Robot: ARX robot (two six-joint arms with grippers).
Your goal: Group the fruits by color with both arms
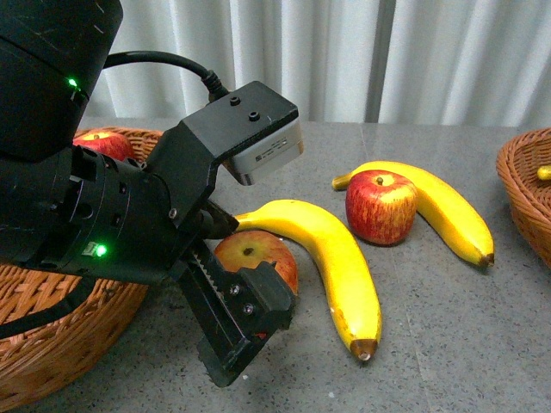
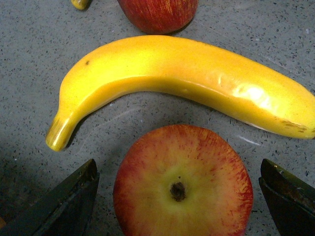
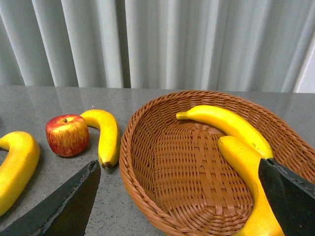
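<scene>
Apple (image 2: 182,184) lies on the surface (image 2: 29,59) between the wide-open jaws of our left tool (image 2: 179,211), touching neither. Only the right wrist view shows our right tool (image 3: 177,201), open too, above two bananas (image 3: 231,125) in a basket (image 3: 132,162).

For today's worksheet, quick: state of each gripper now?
Left gripper: open, straddling a red apple, not gripping.
Right gripper: open, empty, over the wicker basket.

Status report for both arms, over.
Left gripper open, straddling apple. Right gripper open, empty, at basket with two bananas. Loose banana close beside apple.
</scene>
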